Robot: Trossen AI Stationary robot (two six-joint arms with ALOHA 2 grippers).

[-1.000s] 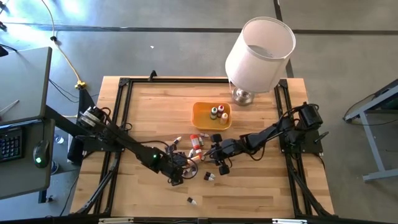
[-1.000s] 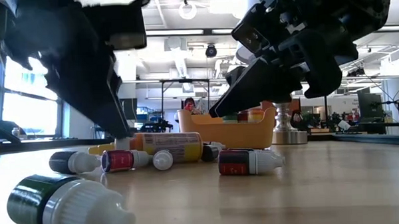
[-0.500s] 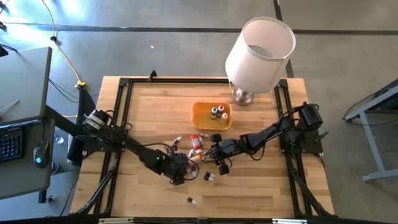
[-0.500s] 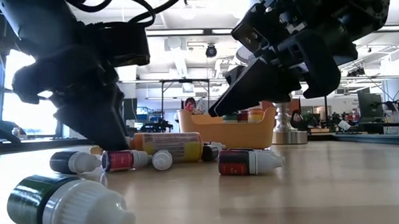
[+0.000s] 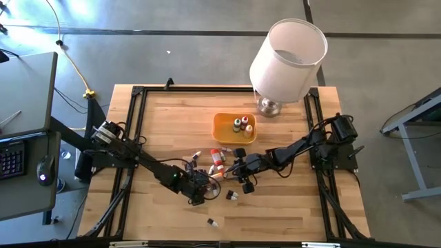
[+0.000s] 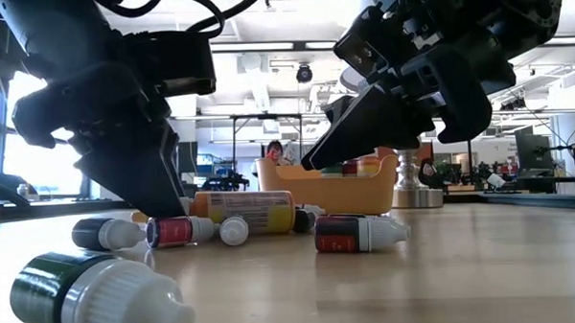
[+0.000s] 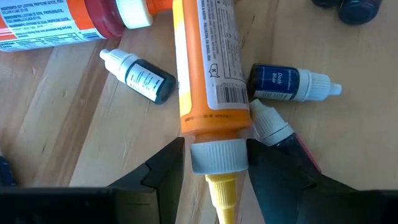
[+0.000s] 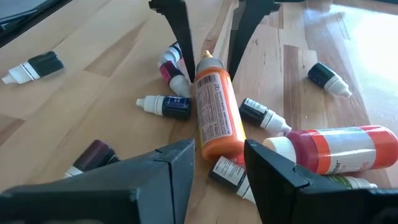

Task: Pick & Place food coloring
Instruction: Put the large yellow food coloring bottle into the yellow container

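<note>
The step in hand looks like a pick: both arms reach in over the middle of the surface (image 5: 158, 114), toward its front edge, where the loose bottles lie in a heap. The left arm stretches low from the left edge, its wrist bent down, and the left gripper (image 7: 211, 163) stands with its fingers (image 7: 165, 171) open on either side of the white collar of a large orange bottle (image 7: 208, 68) lying on its side. They straddle the collar without visibly pressing it. The right arm comes in from the right edge and the right gripper (image 8: 219, 163) hangs just above the heap, fingers apart and holding nothing, aimed at the same orange bottle from its other end.

The orange tray (image 5: 224, 127) sits past the heap, toward the far edge by a lamp base (image 5: 267, 106), already with a few bottles standing in it. The food coloring (image 7: 289, 83) lies scattered around the orange bottle, some touching it.

Next, the left fingers probably need to close, then lift clear without dragging the small neighbours along.
</note>
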